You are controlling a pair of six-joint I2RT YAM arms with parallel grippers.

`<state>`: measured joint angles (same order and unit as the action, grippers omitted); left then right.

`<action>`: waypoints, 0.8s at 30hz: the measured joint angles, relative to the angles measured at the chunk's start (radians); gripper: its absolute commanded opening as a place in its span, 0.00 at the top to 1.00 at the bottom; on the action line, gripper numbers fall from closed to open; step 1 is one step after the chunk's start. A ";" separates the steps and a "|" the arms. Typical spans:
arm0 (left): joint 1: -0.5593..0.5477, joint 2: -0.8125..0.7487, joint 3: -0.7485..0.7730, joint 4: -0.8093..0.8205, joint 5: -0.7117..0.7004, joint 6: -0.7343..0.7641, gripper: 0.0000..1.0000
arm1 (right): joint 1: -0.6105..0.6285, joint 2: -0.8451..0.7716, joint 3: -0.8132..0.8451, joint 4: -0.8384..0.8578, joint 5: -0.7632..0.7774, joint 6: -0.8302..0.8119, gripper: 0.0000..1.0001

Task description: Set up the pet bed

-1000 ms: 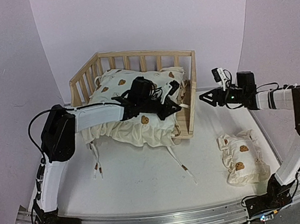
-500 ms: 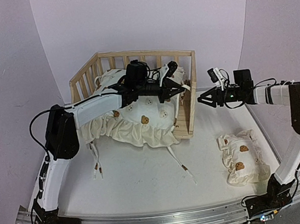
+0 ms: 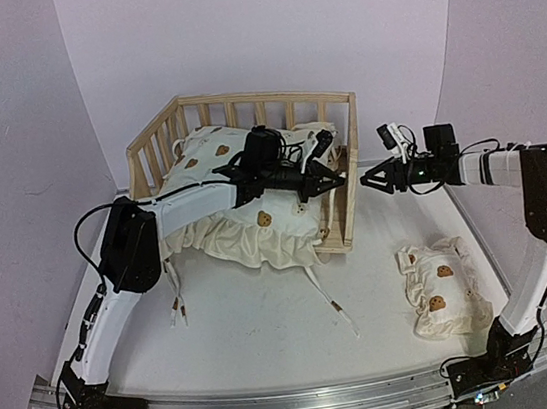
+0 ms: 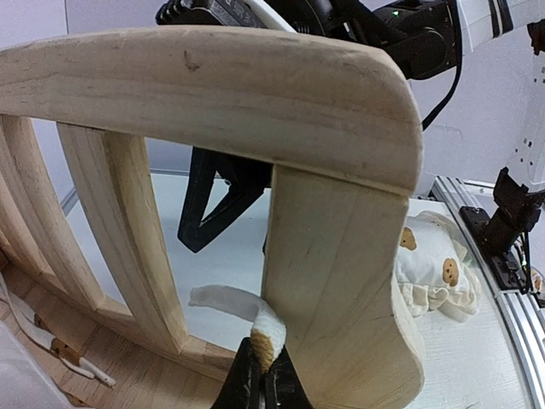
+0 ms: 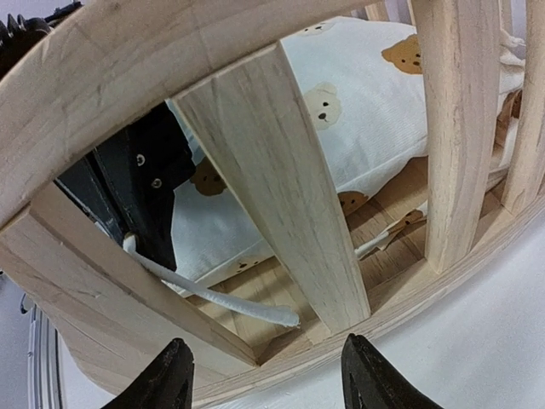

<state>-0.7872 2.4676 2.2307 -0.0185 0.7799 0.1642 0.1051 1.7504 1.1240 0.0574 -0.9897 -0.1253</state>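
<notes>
Pet bed (image 3: 262, 99): far middle of table (image 3: 271, 336); its right rail stands between both grippers.
Left gripper (image 4: 264, 379): inside rail, pinched tight on tie (image 4: 223, 298) of cushion (image 3: 246, 228).
Right gripper (image 5: 271, 375): outside rail, jaws apart, empty.
Obscured: bed base mostly under cushion.
Change: Left gripper has moved from over cushion to rail.

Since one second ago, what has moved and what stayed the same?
The left fingers, shut on the cushion tie, moved it right, up to the side rail of the pet bed. The open right fingers crept slightly toward that rail. The pillow stayed.
</notes>
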 measured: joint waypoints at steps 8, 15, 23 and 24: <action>-0.013 0.010 0.023 0.001 0.005 -0.032 1.00 | 0.000 0.052 0.051 -0.016 -0.061 -0.006 0.41; -0.014 0.010 0.028 0.001 -0.022 -0.061 1.00 | 0.014 0.060 0.058 -0.055 -0.037 -0.043 0.39; -0.010 0.010 0.028 0.002 -0.086 -0.068 1.00 | 0.020 0.060 0.058 -0.094 0.086 -0.070 0.38; -0.009 0.010 0.028 0.002 -0.087 -0.067 1.00 | 0.020 0.060 0.058 -0.097 0.090 -0.073 0.38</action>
<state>-0.7959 2.4775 2.2585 -0.0170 0.6933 0.0975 0.1253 1.8103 1.1816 -0.0391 -0.9001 -0.1986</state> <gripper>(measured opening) 0.008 0.621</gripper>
